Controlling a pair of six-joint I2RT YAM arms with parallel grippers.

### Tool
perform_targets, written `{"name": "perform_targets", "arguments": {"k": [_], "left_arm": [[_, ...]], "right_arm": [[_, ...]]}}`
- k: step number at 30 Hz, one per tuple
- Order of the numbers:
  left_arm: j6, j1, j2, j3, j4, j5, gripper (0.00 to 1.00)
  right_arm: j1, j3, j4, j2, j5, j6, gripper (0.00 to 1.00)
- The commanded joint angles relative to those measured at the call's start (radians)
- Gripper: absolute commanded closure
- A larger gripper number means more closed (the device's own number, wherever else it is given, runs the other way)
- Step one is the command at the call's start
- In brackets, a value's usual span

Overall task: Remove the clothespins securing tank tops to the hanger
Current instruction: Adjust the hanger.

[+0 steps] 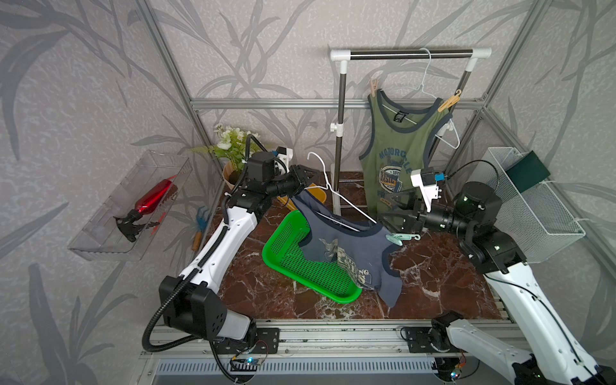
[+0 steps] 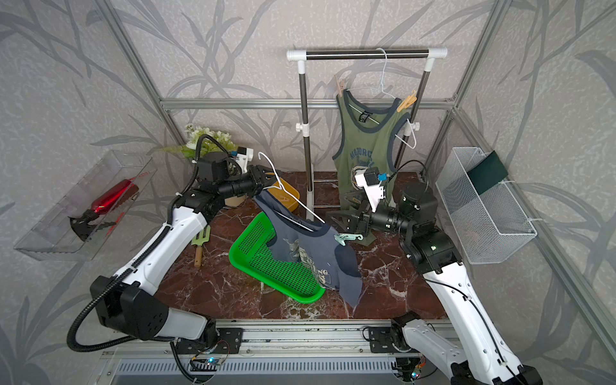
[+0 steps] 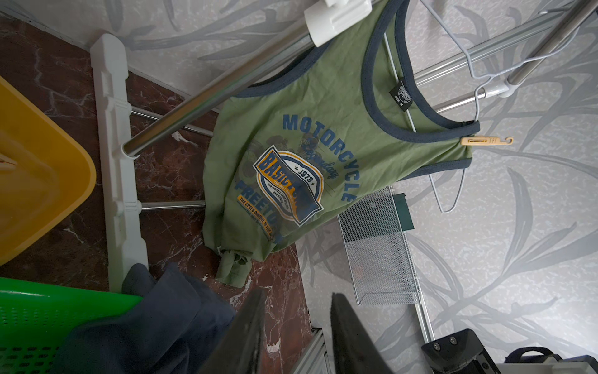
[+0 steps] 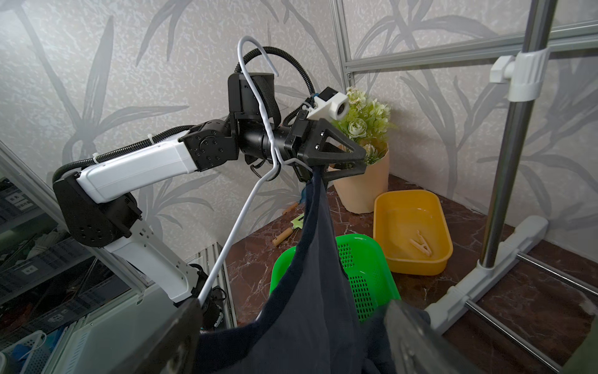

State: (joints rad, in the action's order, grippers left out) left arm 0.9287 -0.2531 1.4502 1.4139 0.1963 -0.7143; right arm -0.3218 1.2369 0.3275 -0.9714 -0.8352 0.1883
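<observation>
The slate-blue tank top (image 1: 350,253) hangs on a white wire hanger (image 1: 333,193) over the green basket (image 1: 300,266). My left gripper (image 4: 362,161) is shut on one end of that hanger and the shirt's strap. A mint clothespin (image 1: 401,238) clips the other shoulder. My right gripper (image 4: 293,302) stands wide open there, its jaws either side of the blue cloth. The olive tank top (image 1: 393,150) hangs on the rack, pinned by a tan clothespin (image 1: 374,86) and a yellow-orange one (image 1: 450,101). One loose clothespin (image 4: 420,246) lies in the yellow bin (image 4: 412,207).
The rack's upright pole (image 1: 339,140) and white foot (image 4: 485,278) stand just behind the basket. A potted plant (image 1: 231,146) is at the back left, and a wire basket (image 1: 533,206) on the right wall. A small garden fork (image 2: 200,243) lies by the left arm.
</observation>
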Motion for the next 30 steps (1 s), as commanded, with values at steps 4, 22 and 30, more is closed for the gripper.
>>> {"name": "perform_targets", "arguments": {"k": [4,22,30], "left_arm": [[0.021,0.021,0.030,0.045,-0.014,-0.036,0.98],[-0.006,0.032,0.049,0.056,0.028,-0.017,0.99],[-0.010,0.032,0.054,0.065,0.038,-0.015,0.99]], "right_arm": [[0.048,0.067,0.086,0.052,0.011,-0.064,0.06],[0.052,0.101,0.206,0.166,-0.032,-0.073,0.01],[0.052,0.128,0.250,0.209,-0.056,-0.037,0.01]]}}
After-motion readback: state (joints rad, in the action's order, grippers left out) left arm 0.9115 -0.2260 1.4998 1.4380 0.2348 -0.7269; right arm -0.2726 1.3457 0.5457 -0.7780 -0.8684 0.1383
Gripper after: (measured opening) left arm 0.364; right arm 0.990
